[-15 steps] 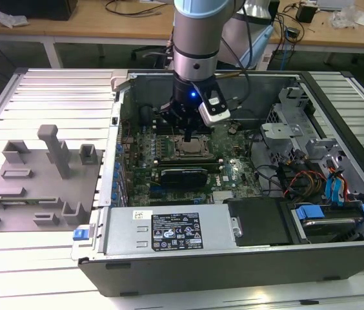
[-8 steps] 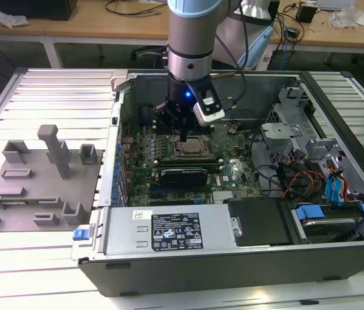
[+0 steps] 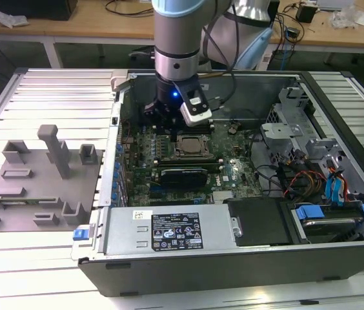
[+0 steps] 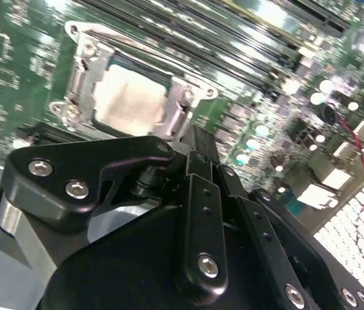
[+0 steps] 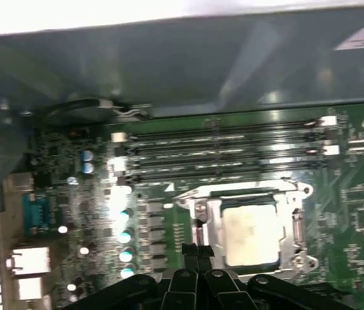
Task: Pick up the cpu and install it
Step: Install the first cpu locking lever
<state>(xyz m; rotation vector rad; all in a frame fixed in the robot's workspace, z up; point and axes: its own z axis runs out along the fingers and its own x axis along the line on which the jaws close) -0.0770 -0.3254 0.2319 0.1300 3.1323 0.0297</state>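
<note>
The cpu [image 5: 250, 234], a flat silver-white square, lies inside the metal socket frame [image 5: 202, 226] of the green motherboard [image 5: 356, 194]. In the second wrist view the cpu [image 4: 130, 97] sits in the socket frame [image 4: 79, 84], just beyond my black fingertips. My gripper [image 4: 198, 137] is shut, fingers pressed together with nothing between them. It hovers beside the socket edge, apart from the chip. In the exterior view my gripper [image 3: 164, 123] hangs low over the board, toward that view's left of the socket [image 3: 192, 147].
Memory slots [image 5: 221, 148] run along one side of the socket. A long black expansion card [image 3: 182, 175] lies near it. The power supply [image 3: 169, 229], drive cage and cables [image 3: 311, 168] crowd the open case. A grey holder plate [image 3: 33, 187] stands outside on the slatted table.
</note>
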